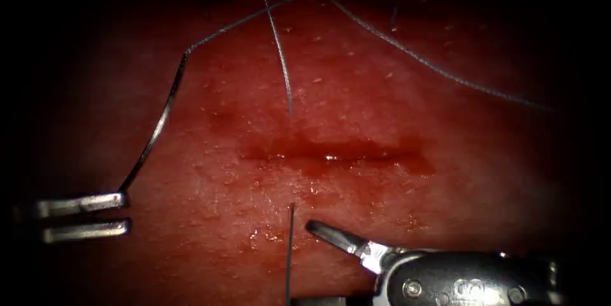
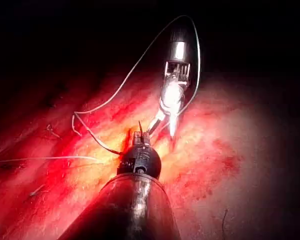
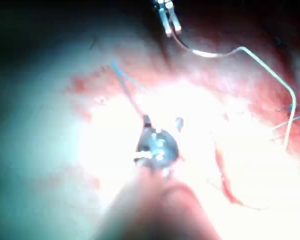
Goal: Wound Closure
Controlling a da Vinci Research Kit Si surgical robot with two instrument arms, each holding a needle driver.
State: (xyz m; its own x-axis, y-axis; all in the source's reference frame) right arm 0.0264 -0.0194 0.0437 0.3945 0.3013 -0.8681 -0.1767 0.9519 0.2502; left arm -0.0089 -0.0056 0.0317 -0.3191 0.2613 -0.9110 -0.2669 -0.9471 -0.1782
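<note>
The tissue (image 1: 356, 90) carries a horizontal cut (image 1: 331, 156) wet with red fluid. Left of the cut, my left tool (image 1: 126, 214) grips the needle. The curved needle (image 1: 162, 115) lies outside the tissue, its lower end held in the jaws. Thread (image 1: 394, 42) runs from the needle's top end up and over to the right. One strand (image 1: 283, 64) enters the tissue above the cut, and another (image 1: 289, 249) comes out below it. My right tool (image 1: 312, 224) is below the cut beside that strand, open and holding nothing. The right wrist view shows the left tool (image 3: 168, 27) and the needle (image 3: 270, 70).
Red fluid glistens on the tissue below the cut (image 1: 267, 236). A short loose thread end (image 1: 407, 0) lies at the far upper right. In the left wrist view, thread (image 2: 115, 95) loops over the lit tissue (image 2: 215, 150).
</note>
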